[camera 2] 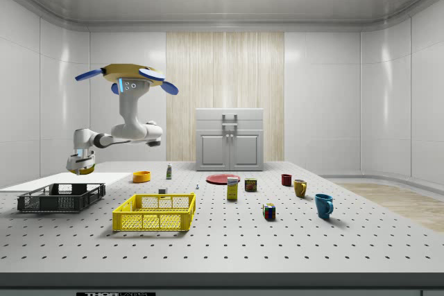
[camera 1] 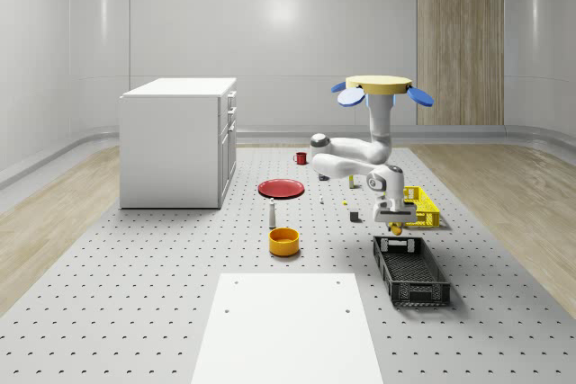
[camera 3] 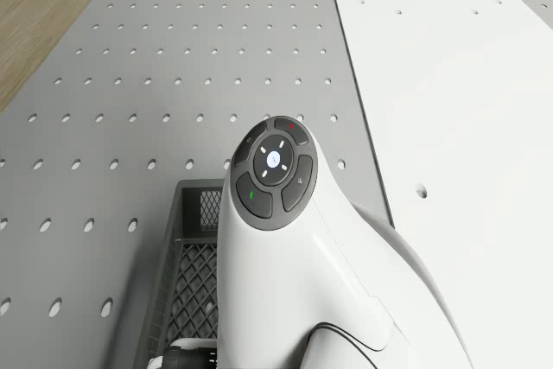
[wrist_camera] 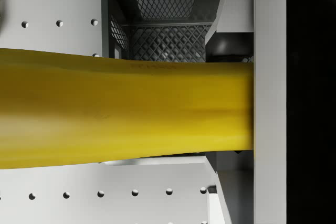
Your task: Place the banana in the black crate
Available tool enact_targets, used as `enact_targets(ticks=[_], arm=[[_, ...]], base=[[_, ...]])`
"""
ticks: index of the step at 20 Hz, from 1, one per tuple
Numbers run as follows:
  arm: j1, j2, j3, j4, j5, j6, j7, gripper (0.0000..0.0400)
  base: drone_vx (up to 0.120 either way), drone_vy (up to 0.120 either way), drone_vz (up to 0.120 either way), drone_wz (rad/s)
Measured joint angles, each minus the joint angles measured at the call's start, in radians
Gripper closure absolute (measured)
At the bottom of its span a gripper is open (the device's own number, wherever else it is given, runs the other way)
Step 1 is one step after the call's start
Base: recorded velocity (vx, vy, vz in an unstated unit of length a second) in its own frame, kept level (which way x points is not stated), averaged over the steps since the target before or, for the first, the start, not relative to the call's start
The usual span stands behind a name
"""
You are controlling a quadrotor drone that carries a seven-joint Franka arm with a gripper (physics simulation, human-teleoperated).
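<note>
A yellow banana (wrist_camera: 126, 108) lies crosswise in my gripper (camera 1: 396, 219), which is shut on it; the grey fingers hold it from both sides. The black crate (camera 1: 411, 272) is a long mesh box on the perforated floor, and its open inside (wrist_camera: 163, 24) lies below the banana. In the side view the gripper (camera 2: 82, 166) and banana (camera 2: 85, 170) hang a little above the black crate (camera 2: 61, 197). The drone (camera 1: 382, 87) hovers high over the floor beside the crates, with its white arm (camera 3: 285, 239) bent down over the black crate (camera 3: 186, 283).
A yellow crate (camera 1: 420, 207) stands just beyond the black one. An orange bowl (camera 1: 283, 241), a small bottle (camera 1: 272, 214) and a red plate (camera 1: 281, 188) lie to the whole-scene view's left. A white cabinet (camera 1: 180, 141) stands further left, and a white panel (camera 1: 288, 330) lies in front.
</note>
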Motion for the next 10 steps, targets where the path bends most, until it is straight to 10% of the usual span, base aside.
enact_targets(ticks=[10], arm=[[-0.001,-0.003,0.000,0.000,0.001,0.003,0.001,0.0200]], base=[[0.120,0.068,-0.004,0.000]])
